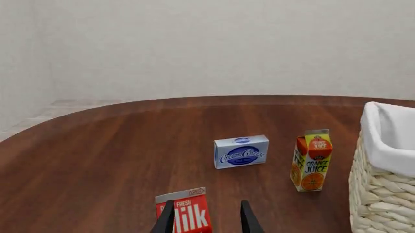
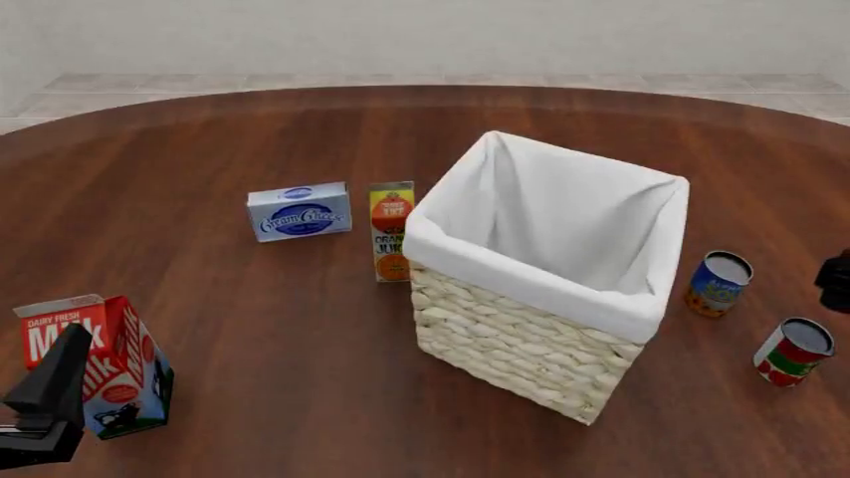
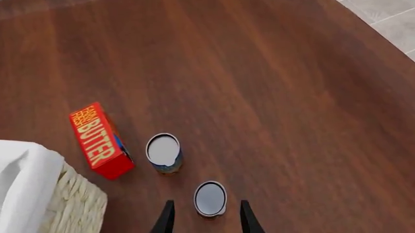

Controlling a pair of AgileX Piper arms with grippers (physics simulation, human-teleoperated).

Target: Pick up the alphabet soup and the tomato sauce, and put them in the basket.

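The soup can (image 2: 719,284), blue-labelled with a silver-grey top, stands upright on the table (image 2: 239,139) just right of the basket (image 2: 547,274), close to its right side but not touching it. The sauce can (image 2: 793,352), white with red and green marks, stands upright nearer and further right, a little apart from the soup can. From the right wrist view both cans show their grey tops: the soup can (image 3: 163,153) sits near a red butter box (image 3: 100,141) that lies beside the basket's corner (image 3: 39,194), and the sauce can (image 3: 210,198) lies just ahead of the right gripper (image 3: 204,221), whose two dark fingers stand spread with the can's near edge showing between them; the gripper is released and grasps nothing. In the front view only a dark bit of that arm shows at the right edge. The basket stands upright in the middle of the table, its white cloth folded over the rim, and what shows of its inside is only the white cloth. To its left an orange juice carton (image 2: 392,231) stands upright just beside it, and further left lies a cream cheese box (image 2: 299,211). At the near left a milk carton (image 2: 96,363) stands upright, with the left gripper (image 1: 205,221) close by it, fingers parted and holding nothing.
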